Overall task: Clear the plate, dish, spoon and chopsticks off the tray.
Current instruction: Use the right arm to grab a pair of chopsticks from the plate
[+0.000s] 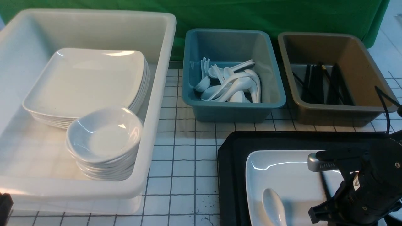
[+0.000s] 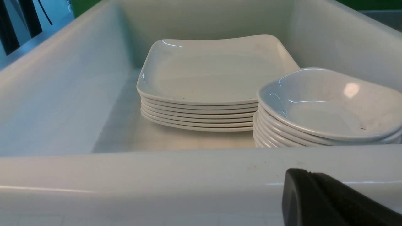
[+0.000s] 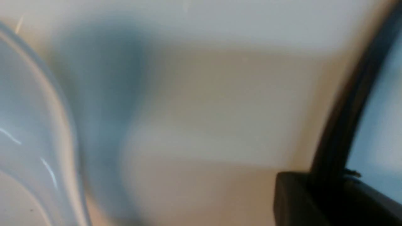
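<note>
The black tray [image 1: 232, 163] lies at the front right with the white plate [image 1: 282, 169] on it. A white spoon [image 1: 274, 205] rests on the plate's near left part. The black chopsticks [image 1: 325, 185] lie across the plate and run under my right arm. My right gripper [image 3: 329, 182] is low over the plate and closing on the chopsticks [image 3: 345, 110], which pass between its fingers. The dish is hidden behind the arm. My left gripper [image 2: 306, 172] is shut and empty, outside the near wall of the white tub.
A big white tub [image 1: 157, 103] on the left holds a stack of plates [image 1: 84, 81] and a stack of dishes [image 1: 105, 138]. Behind the tray stand a blue tub [image 1: 234, 110] with several spoons and a brown tub [image 1: 336, 110] with black chopsticks.
</note>
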Robot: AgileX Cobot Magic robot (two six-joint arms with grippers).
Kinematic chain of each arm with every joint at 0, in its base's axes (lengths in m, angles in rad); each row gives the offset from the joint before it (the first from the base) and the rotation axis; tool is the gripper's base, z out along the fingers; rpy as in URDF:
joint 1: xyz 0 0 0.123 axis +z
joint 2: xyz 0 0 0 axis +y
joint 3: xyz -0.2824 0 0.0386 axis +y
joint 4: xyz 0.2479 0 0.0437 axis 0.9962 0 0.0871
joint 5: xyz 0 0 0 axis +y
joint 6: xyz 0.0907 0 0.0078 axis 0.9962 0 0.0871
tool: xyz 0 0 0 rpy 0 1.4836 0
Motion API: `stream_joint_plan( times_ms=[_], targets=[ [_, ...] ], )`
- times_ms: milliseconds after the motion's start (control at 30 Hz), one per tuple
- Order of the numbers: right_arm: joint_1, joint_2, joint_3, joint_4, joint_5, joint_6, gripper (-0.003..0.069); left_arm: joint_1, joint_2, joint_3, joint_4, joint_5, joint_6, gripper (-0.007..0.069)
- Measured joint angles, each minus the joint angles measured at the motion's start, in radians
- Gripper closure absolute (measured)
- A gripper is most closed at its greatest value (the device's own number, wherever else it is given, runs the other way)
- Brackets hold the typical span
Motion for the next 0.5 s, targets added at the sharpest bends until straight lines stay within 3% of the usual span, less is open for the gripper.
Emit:
stream_joint_plan(
  times_ms=[300,500],
  targets=[
    [0.0,-0.07,0.005,-0.014,0.127,-0.024,0.0496,0.0,0.0,0.0,0.0,0.0,0.0,0.0603],
    [-0.001,-0.281,-0.077,-0.019,0.232,-0.068,0.0496,0.0,0.0,0.0,0.0,0.0,0.0,0.0603]
  ],
)
